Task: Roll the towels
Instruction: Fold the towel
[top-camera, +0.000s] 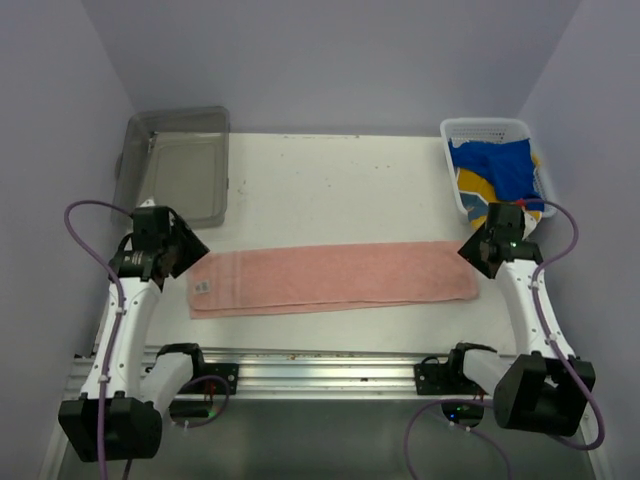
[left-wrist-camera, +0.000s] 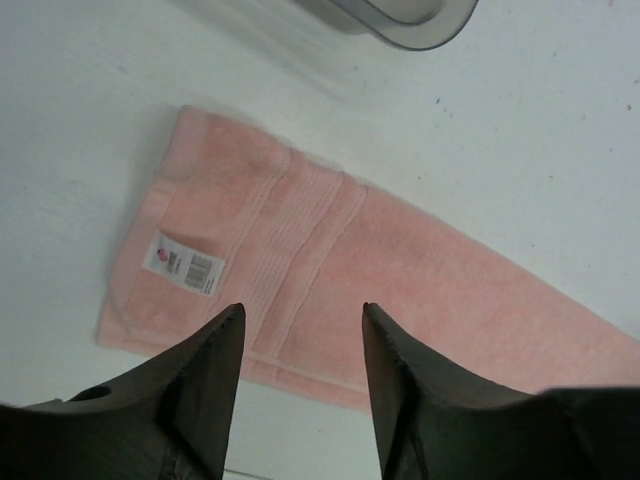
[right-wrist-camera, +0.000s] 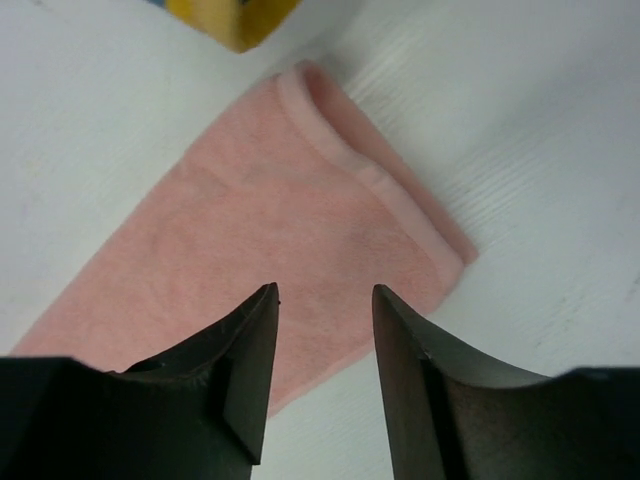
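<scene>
Our left end effector (left-wrist-camera: 303, 310) and right end effector (right-wrist-camera: 325, 290), both spread empty, hover over opposite ends of the towel (top-camera: 335, 278) lying flat on the table (top-camera: 330, 190); we judge it soft and light, best pinched along a short edge.

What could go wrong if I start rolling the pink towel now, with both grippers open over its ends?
The pink towel is folded in layers, visible at its right end; the open right gripper might pinch only the top layer and unfold it. That gripper sits close to the white basket, so a wide swing could bump it. The towel lies slightly slanted, so the roll may skew.
</scene>
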